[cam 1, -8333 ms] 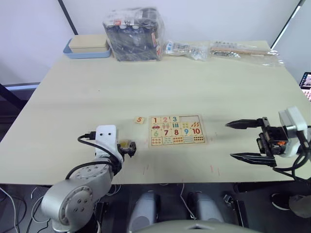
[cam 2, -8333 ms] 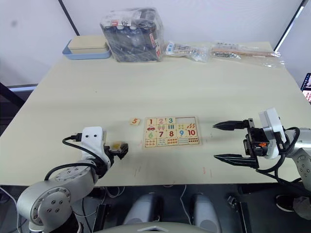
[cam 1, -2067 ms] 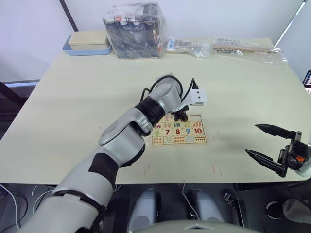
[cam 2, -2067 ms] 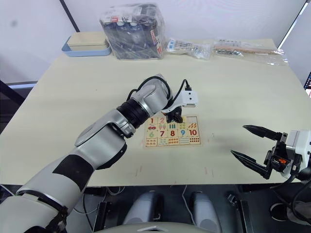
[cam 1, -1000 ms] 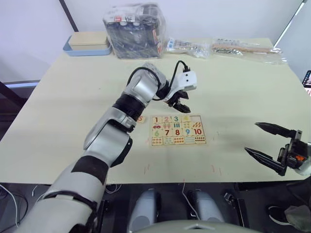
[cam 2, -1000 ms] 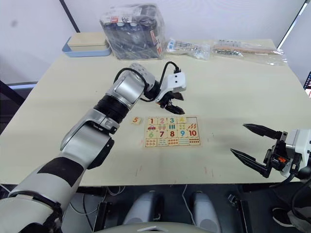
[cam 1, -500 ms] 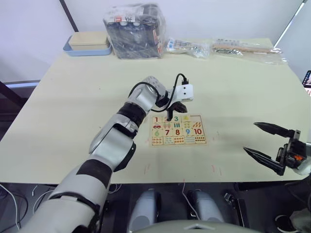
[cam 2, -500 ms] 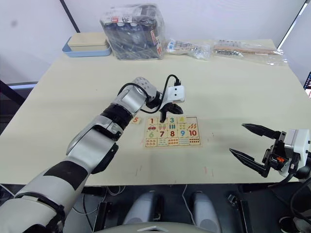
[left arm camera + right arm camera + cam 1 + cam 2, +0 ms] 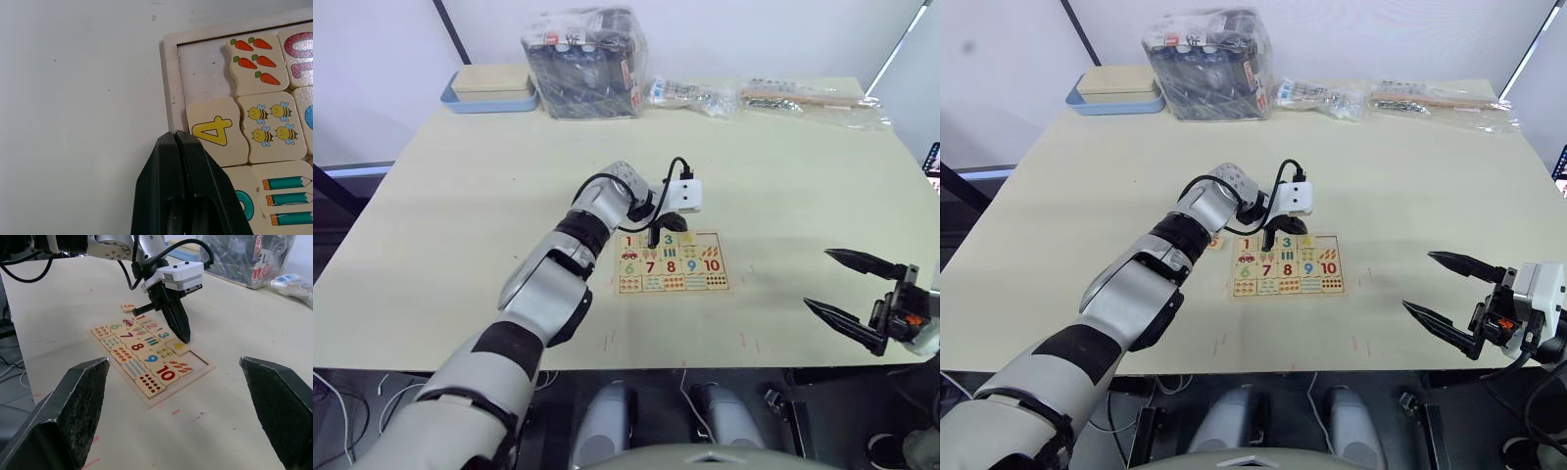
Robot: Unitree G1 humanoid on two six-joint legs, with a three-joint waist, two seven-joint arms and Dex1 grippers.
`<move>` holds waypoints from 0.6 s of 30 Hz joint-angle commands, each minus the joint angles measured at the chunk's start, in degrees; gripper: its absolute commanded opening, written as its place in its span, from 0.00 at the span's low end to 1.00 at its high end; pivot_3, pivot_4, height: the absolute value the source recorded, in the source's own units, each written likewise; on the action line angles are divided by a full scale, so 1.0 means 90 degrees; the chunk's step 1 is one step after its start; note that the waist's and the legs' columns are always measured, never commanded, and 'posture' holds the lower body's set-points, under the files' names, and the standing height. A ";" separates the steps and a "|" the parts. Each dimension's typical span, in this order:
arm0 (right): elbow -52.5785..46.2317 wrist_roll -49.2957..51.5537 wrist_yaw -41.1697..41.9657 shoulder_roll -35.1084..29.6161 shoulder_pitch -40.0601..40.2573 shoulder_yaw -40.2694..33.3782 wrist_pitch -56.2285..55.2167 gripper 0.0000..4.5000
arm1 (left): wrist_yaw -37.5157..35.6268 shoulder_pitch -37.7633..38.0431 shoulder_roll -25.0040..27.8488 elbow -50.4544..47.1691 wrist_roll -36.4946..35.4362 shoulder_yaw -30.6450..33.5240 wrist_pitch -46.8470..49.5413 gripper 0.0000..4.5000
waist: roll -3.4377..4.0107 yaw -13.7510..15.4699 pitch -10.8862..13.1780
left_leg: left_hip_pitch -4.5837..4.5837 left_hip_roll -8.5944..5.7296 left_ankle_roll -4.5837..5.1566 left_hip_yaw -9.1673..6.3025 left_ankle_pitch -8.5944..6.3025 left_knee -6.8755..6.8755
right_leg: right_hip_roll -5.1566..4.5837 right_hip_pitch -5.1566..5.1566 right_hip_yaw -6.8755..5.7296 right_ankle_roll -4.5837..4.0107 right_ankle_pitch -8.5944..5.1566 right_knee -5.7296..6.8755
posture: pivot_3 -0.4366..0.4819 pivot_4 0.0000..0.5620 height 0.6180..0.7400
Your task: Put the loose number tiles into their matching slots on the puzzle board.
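Note:
The puzzle board [image 9: 169, 78] lies mid-table with tiles 1 to 4 and 6 to 10 in it. Tile 4 [image 9: 213, 129] sits in the top row beside tile 3. The slot [image 9: 203, 68] beside tile 4, over the carrots picture, is bare. My left gripper [image 9: 174, 134] is shut with nothing in it, its tip [image 9: 187, 339] down at the board's far rim next to tile 4. Loose tile 5 [image 9: 128, 307] lies on the table left of the board, under my left forearm. My right gripper [image 9: 818, 280] hangs open and empty near the table's front right edge.
A blue-rimmed tray [image 9: 489, 93] stands at the back left. A plastic-wrapped dark pack [image 9: 582, 59] sits beside it. Clear bags [image 9: 695, 96] and a long wrapped packet [image 9: 803, 98] lie along the back edge.
My left gripper came across from the table's front left to the rim by tile 4, and its fingers closed. The right arm has shifted a little.

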 commanded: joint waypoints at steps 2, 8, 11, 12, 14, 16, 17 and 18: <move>-0.0237 0.0038 -0.0033 0.0016 0.0024 -0.0136 -0.0131 1.00 | -0.0040 -0.0149 -0.0032 -0.0012 0.0056 0.0097 -0.0093 0.01 | 0.0000 0.0001 0.0000 | 0.0000 0.0000 0.0000 0.0000 0.0000 0.0000 | 0.0000 0.0000 0.0000 0.0000 0.0000 0.0000 | 0.48 0.27 1.00; -0.0231 0.0050 -0.0039 0.0010 0.0030 -0.0140 -0.0126 1.00 | -0.0136 -0.0136 -0.0030 -0.0074 0.0065 0.0083 -0.0084 0.01 | 0.0000 0.0000 0.0000 | 0.0000 0.0000 0.0000 0.0000 0.0000 0.0000 | 0.0000 0.0000 0.0000 0.0000 0.0000 0.0000 | 0.48 0.27 1.00; -0.0229 0.0051 -0.0039 0.0011 0.0028 -0.0134 -0.0125 1.00 | -0.0171 -0.0128 -0.0023 -0.0095 0.0076 0.0078 -0.0083 0.01 | 0.0000 -0.0001 0.0000 | 0.0000 0.0000 0.0000 -0.0001 0.0000 0.0000 | 0.0000 0.0000 0.0000 0.0000 0.0000 0.0000 | 0.48 0.27 1.00; -0.0227 0.0051 -0.0040 0.0012 0.0026 -0.0131 -0.0125 1.00 | -0.0180 -0.0127 -0.0023 -0.0101 0.0078 0.0078 -0.0080 0.01 | 0.0000 0.0000 0.0000 | 0.0000 0.0000 0.0000 0.0000 0.0000 0.0000 | 0.0000 0.0000 0.0000 0.0000 0.0000 0.0000 | 0.48 0.27 1.00; -0.0231 0.0051 -0.0040 0.0013 0.0030 -0.0127 -0.0123 1.00 | -0.0209 -0.0116 -0.0021 -0.0125 0.0079 0.0075 -0.0080 0.01 | 0.0000 0.0000 -0.0001 | 0.0000 0.0000 0.0000 -0.0001 0.0000 0.0000 | 0.0000 0.0000 0.0000 0.0000 0.0000 0.0000 | 0.48 0.27 1.00; -0.0233 0.0051 -0.0043 0.0014 0.0031 -0.0124 -0.0121 1.00 | -0.0231 -0.0099 -0.0020 -0.0149 0.0085 0.0070 -0.0088 0.01 | -0.0001 0.0000 -0.0001 | 0.0000 0.0000 0.0000 -0.0001 0.0000 0.0000 | 0.0000 0.0000 0.0000 0.0000 0.0000 0.0000 | 0.48 0.27 1.00; -0.0236 0.0053 -0.0042 0.0014 0.0036 -0.0127 -0.0120 1.00 | -0.0240 -0.0090 -0.0019 -0.0163 0.0089 0.0070 -0.0085 0.01 | -0.0001 0.0000 -0.0001 | 0.0000 0.0000 0.0000 -0.0001 0.0000 0.0000 | 0.0000 0.0000 0.0000 0.0000 0.0000 0.0000 | 0.48 0.27 1.00; -0.0236 0.0052 -0.0043 0.0013 0.0037 -0.0127 -0.0119 1.00 | -0.0250 -0.0082 -0.0018 -0.0171 0.0093 0.0068 -0.0089 0.01 | -0.0001 0.0000 -0.0001 | 0.0000 0.0000 0.0000 -0.0001 0.0000 0.0000 | 0.0000 0.0000 -0.0001 0.0000 0.0000 0.0000 | 0.48 0.27 1.00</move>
